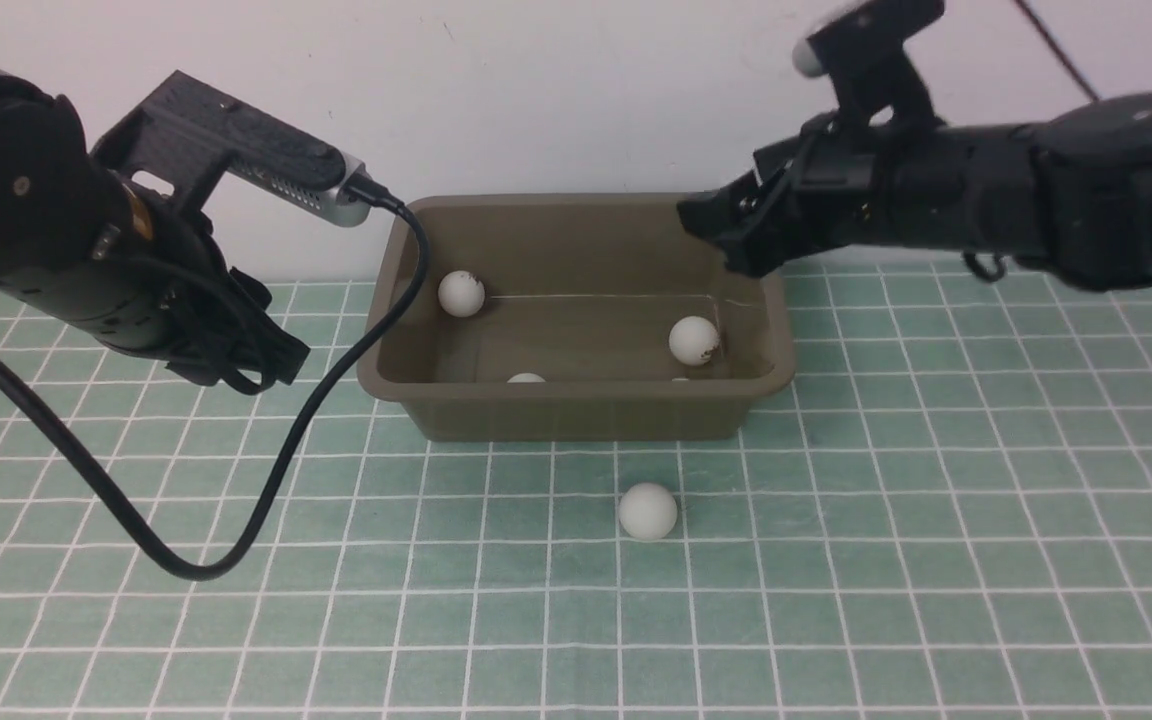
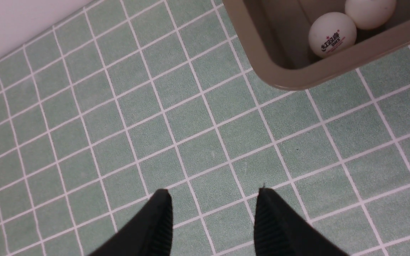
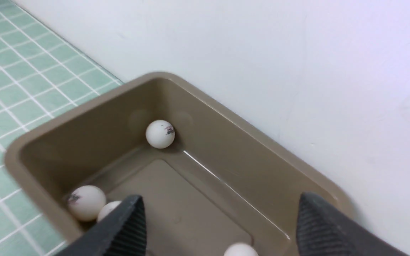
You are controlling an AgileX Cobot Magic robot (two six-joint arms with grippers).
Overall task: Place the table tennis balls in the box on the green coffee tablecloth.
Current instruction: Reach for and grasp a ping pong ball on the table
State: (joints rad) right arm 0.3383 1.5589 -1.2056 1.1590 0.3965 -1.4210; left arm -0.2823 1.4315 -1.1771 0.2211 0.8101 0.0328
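Note:
The olive-brown box (image 1: 576, 412) stands on the green coffee tablecloth (image 1: 936, 520) against the back wall. Inside it lie several table tennis balls: one at the back left (image 1: 461, 293), one at the right (image 1: 694, 340), one half hidden behind the front wall (image 1: 526, 378). A further ball (image 1: 648, 512) rests on the cloth just in front of the box. My right gripper (image 1: 726, 235) (image 3: 221, 198) hovers over the box's back right corner, open and empty. My left gripper (image 1: 256, 365) (image 2: 212, 192) hangs over bare cloth left of the box, jaws apart, holding nothing.
A white wall (image 1: 576, 90) rises directly behind the box. A black cable (image 1: 266, 500) loops from the left wrist camera and hangs above the cloth left of the box. In the left wrist view two balls (image 2: 332, 34) lie in the box's near corner (image 2: 283, 80).

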